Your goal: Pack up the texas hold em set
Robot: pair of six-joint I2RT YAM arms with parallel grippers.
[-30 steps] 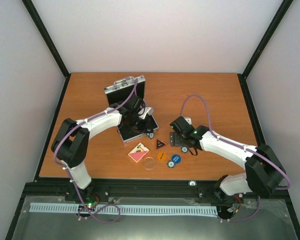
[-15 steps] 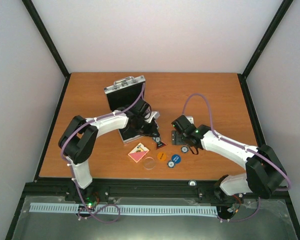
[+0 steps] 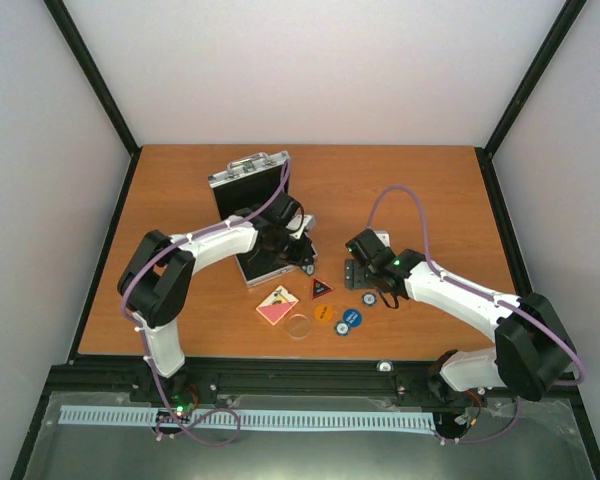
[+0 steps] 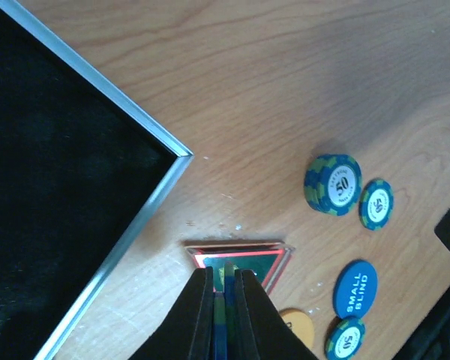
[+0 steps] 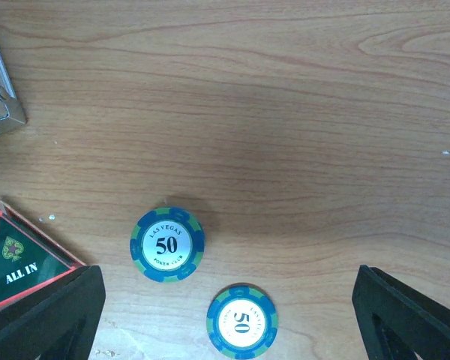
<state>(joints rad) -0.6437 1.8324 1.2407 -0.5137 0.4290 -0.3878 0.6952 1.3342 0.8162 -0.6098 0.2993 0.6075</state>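
1. Left hand [image 4: 223,276] was clenched on a blue chip [image 4: 223,334], edge-on, right over the triangle [image 4: 240,259] at the bottom middle of its wrist view.
2. Right hand [image 5: 229,300] was wide open, grabbing nothing, above two loose chips [image 5: 167,244] on the counter [image 5: 285,112].
3. Case [image 3: 248,190] sat open, upper left of centre in the top view. The deck [image 3: 277,305] and discs [image 3: 351,319] lay just below it.

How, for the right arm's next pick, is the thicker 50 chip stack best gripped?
I'd pinch the stack across its round rim from straight above: it lies flat on the table, face up, only its edge standing proud. Stay off the side facing the single chip.
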